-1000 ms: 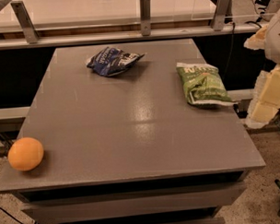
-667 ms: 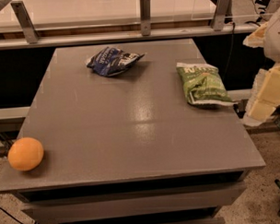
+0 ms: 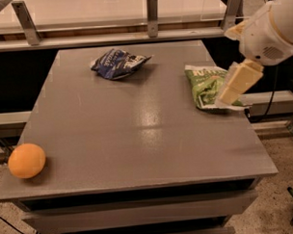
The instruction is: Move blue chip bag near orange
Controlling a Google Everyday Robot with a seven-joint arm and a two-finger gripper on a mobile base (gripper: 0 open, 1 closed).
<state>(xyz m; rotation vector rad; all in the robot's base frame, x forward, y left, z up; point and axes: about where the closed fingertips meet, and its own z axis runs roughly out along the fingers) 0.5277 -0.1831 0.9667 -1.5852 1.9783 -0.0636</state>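
The blue chip bag (image 3: 118, 63) lies crumpled at the far middle of the grey table (image 3: 142, 138), dark navy with white lettering. The orange (image 3: 26, 160) sits at the table's front left corner, far from the bag. My gripper (image 3: 238, 83) hangs at the right side of the camera view, over the right part of a green chip bag (image 3: 206, 84), with the white arm (image 3: 271, 25) above it. The gripper is well to the right of the blue chip bag and holds nothing that I can see.
The green chip bag lies near the table's right edge. A metal rail with upright posts (image 3: 151, 15) runs behind the table's far edge. A cable (image 3: 269, 107) hangs at the right. The floor shows beyond the right and front edges.
The arm and gripper have moved left from beside the table's right edge to over the green chip bag. Both bags and the orange have not moved.
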